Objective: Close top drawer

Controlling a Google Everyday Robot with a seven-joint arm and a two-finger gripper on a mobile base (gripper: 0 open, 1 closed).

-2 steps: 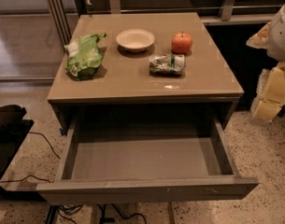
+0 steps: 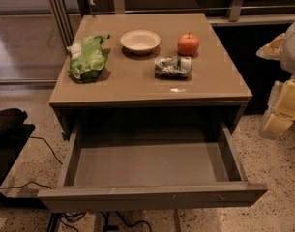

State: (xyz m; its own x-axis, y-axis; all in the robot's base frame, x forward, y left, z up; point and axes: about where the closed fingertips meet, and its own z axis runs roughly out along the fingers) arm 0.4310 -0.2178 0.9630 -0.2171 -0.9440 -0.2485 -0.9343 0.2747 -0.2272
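The gripper (image 2: 282,108) has sunk slightly at the right, wide open, clear of the pulled-out top drawer (image 2: 152,196); push one corner and you may jam it.

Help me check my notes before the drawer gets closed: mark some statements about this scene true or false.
1. The top drawer is pulled far out. True.
2. A bowl lies inside the drawer. False: the white bowl sits on the tabletop.
3. The apple stands to the right of the bowl in the view. True.
4. The gripper presses on the drawer front. False: it hangs at the view's right edge, beside the cabinet and apart from the drawer.
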